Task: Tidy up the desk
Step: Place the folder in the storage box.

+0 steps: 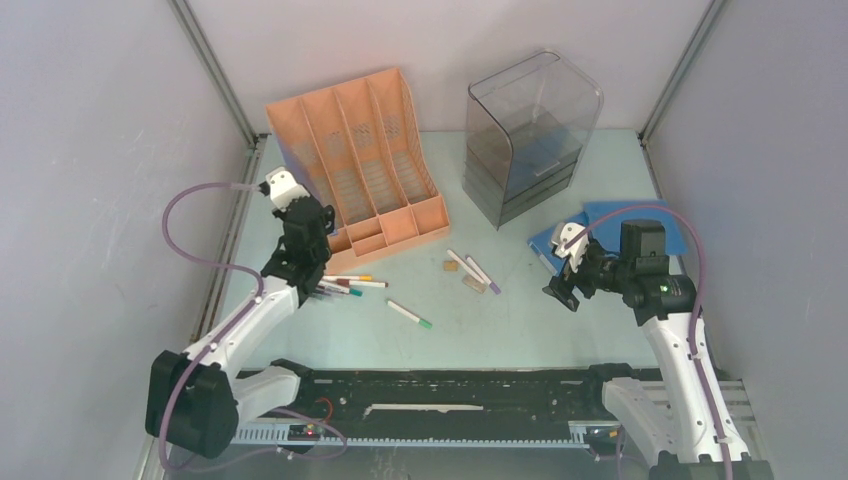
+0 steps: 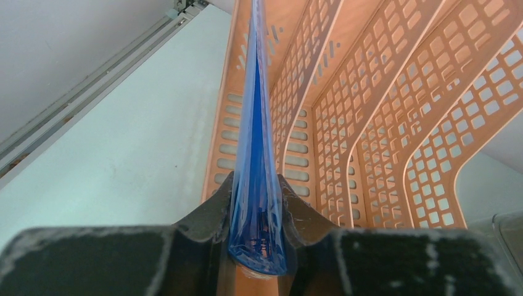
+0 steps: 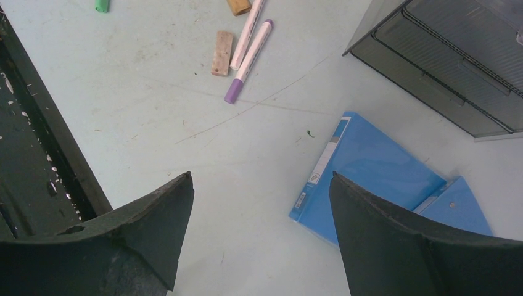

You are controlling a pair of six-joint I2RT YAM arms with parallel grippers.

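The desk (image 1: 500, 330) is the wide pale green top that carries everything here, with the orange file rack (image 1: 365, 165) standing on its back left part. The desk is stiff, smooth and fixed, so I judge that nothing is to be gripped on it; flat things lying on it will be hard to get under and may slide.

The left gripper (image 2: 256, 185) sits at the front left corner of the rack, clamped narrowly on a thin blue folder (image 2: 254, 111) held edge-on and aimed along the rack's leftmost slot. That folder looks light and bendy, so a hold near its spine suits it best.

Well to the right of the rack, the right gripper (image 3: 260, 179) hangs with its jaws wide and empty above a flat blue folder (image 3: 364, 172). A second blue piece (image 3: 459, 209) lies just beside that folder. I would take the folder by its near edge, since its glossy cover is likely slippery.

In front of the rack lie several markers, one of them purple-capped (image 3: 250, 58), and a small brown block (image 3: 222, 52). To the right of the rack stands a smoky drawer unit (image 1: 530, 140).
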